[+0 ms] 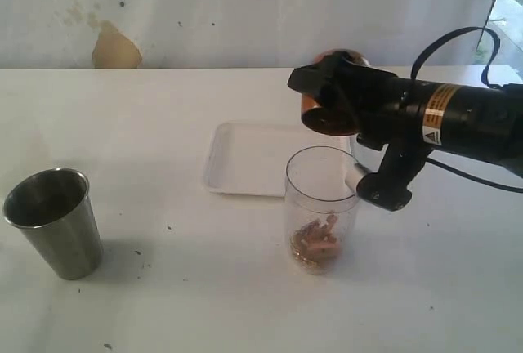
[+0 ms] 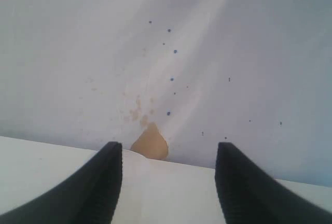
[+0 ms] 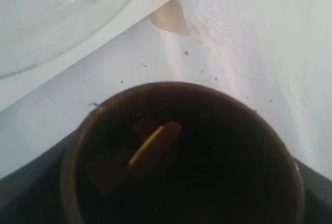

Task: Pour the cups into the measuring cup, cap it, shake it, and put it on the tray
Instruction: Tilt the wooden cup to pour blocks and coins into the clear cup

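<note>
Farthest left of the measuring cup [image 1: 321,198], well apart from it, the steel tumbler [image 1: 53,222] stands upright on the table [image 1: 204,296], its wide mouth up. Nothing shows inside it, so it looks parked out of the pouring path. The left gripper [image 2: 168,175] is outside the exterior view. Its own camera shows the jaws spread with nothing between them, facing a tan patch [image 2: 150,145] on the wall, so that arm seems idle. The tray [image 1: 245,161] lies flat just behind and to the left of the measuring cup, its long side running across the table, bare and probably waiting for the final set-down. The measuring cup itself stands upright, its long axis vertical and its mouth open upward with no cap, which suits it to catching what falls. Small pinkish-tan pieces [image 1: 319,243] lie at its bottom. Just above its rim and slightly behind it, the right gripper [image 1: 333,96] pinches the wooden cup [image 1: 312,114], reaching in from the right of the measuring cup. The cup is tipped far over, its mouth turned downward, evidently so its contents spill into the open mouth below. The right wrist view looks into its dark bowl, where a few brown pieces [image 3: 155,143] show, so I judge this pour unfinished.
</note>
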Robot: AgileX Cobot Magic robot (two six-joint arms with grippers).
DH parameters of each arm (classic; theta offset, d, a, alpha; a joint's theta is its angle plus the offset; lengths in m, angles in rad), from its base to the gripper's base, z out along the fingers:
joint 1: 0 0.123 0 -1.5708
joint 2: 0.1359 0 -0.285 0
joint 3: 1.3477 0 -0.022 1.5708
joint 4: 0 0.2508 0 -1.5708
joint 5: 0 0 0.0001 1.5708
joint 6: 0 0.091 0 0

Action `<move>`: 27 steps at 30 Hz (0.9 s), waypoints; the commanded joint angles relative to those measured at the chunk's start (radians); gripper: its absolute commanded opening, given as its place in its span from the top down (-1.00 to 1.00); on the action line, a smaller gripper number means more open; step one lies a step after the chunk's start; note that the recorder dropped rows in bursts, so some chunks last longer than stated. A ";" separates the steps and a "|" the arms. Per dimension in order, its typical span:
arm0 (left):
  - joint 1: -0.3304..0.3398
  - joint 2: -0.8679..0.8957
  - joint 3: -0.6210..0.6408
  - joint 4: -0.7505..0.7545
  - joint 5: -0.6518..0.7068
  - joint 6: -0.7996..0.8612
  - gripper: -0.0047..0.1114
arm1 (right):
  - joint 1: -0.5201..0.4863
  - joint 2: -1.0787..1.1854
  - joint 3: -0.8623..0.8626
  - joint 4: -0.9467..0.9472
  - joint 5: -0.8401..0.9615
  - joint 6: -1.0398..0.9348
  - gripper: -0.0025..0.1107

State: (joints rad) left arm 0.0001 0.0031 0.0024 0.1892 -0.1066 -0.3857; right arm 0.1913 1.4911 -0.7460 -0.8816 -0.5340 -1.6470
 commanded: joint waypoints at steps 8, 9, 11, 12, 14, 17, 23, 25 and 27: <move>-0.003 -0.003 -0.002 0.003 -0.005 0.002 0.02 | -0.001 -0.001 -0.011 -0.010 -0.104 -0.042 0.96; -0.003 -0.003 -0.002 0.003 -0.005 0.002 0.02 | -0.001 -0.001 -0.011 -0.018 -0.087 -0.061 0.96; -0.003 -0.003 -0.002 0.003 -0.005 0.002 0.02 | -0.001 -0.001 -0.011 -0.028 -0.036 -0.118 0.96; -0.003 -0.003 -0.002 0.003 -0.005 0.002 0.02 | -0.001 -0.001 -0.011 -0.028 -0.016 -0.137 0.96; -0.003 -0.003 -0.002 0.003 -0.005 0.002 0.02 | -0.001 -0.001 -0.011 -0.028 0.020 -0.162 0.96; -0.003 -0.003 -0.002 0.003 -0.005 0.002 0.02 | -0.001 -0.001 -0.011 -0.028 0.034 -0.177 0.96; -0.003 -0.003 -0.002 0.003 -0.005 0.002 0.02 | -0.001 -0.001 -0.011 -0.028 0.034 -0.083 0.96; -0.003 -0.003 -0.002 0.003 -0.005 0.002 0.02 | -0.001 -0.001 -0.011 -0.028 0.032 0.031 0.96; -0.003 -0.003 -0.002 0.003 -0.005 0.002 0.02 | -0.001 -0.001 -0.011 -0.028 0.032 0.193 0.96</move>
State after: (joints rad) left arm 0.0001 0.0031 0.0024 0.1892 -0.1066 -0.3857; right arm 0.1913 1.4911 -0.7522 -0.9160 -0.4952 -1.6285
